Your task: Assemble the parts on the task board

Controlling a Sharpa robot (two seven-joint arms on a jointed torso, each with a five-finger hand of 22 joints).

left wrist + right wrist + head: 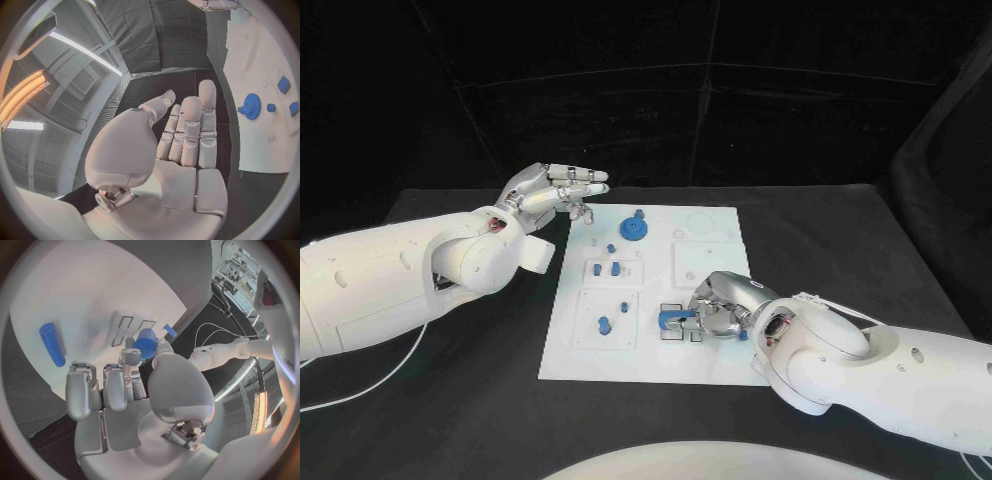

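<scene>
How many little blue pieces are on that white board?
8 visible: a gear at the far end, a small one, a pair mid-board, two near the left edge, one beside the right hand, one in it. More may be hidden beneath it.

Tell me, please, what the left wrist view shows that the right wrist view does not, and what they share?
Left wrist view alone: the left hand, fingers straight and holding nothing, off the board's edge over the black table, plus the blue gear and small blue parts nearby. Right wrist view alone: the right hand pinching a blue piece beside two dark slots, and a blue cylinder lying flat. Both show the white task board.
</scene>
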